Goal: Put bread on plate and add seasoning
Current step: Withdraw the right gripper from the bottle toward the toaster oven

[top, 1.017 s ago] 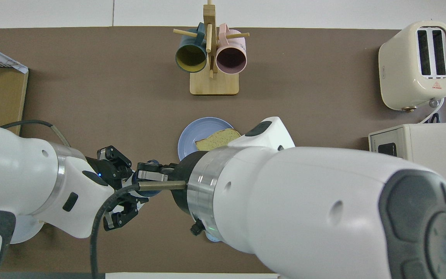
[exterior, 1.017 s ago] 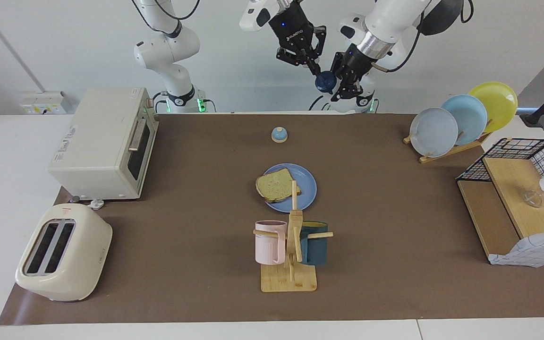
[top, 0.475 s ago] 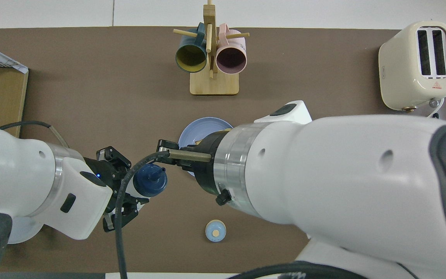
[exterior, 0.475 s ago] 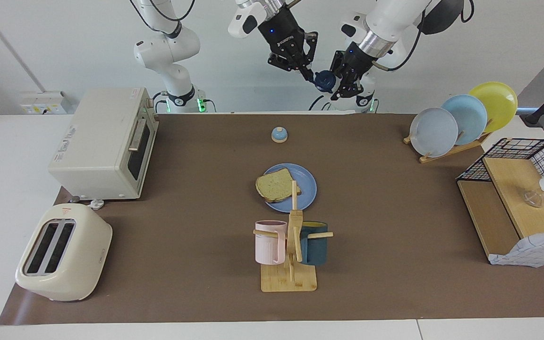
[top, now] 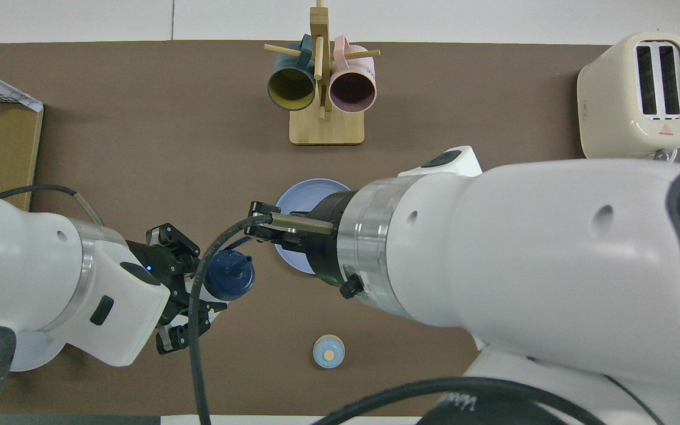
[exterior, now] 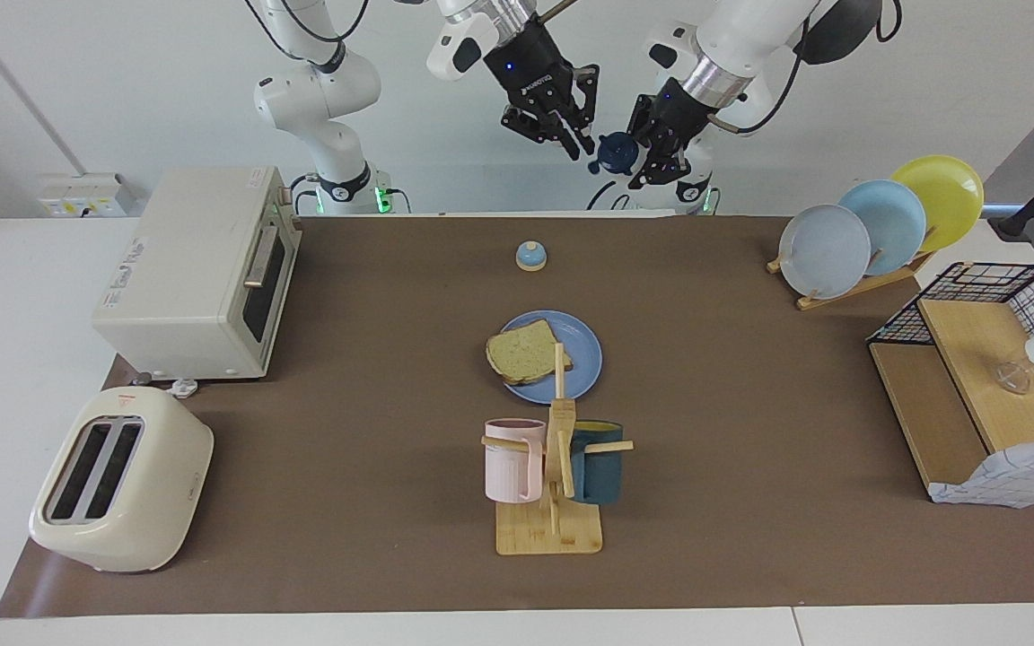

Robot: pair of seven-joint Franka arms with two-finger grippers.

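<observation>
Seasoning (exterior: 614,153): held aloft in left end effector (exterior: 638,161), clamped on it.
Right end effector (exterior: 575,146): at seasoning's 9 o'clock in the facing view, apart, fingers parted.

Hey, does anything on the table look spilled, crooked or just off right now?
Only slightly: the bread sits off-centre on the plate, its crust overhanging the rim toward the right arm's end. Nothing looks spilled or damaged.

Counted: four round plates, one medium-blue plate (exterior: 582,359) flat on the mat, three racked (grey-blue plate (exterior: 823,250), pale blue plate (exterior: 894,213), yellow plate (exterior: 943,187)); two mugs, pink ribbed mug (exterior: 510,459) and teal mug (exterior: 600,467); one tan bread slice (exterior: 524,351); one cream two-slot toaster (exterior: 118,480).
</observation>
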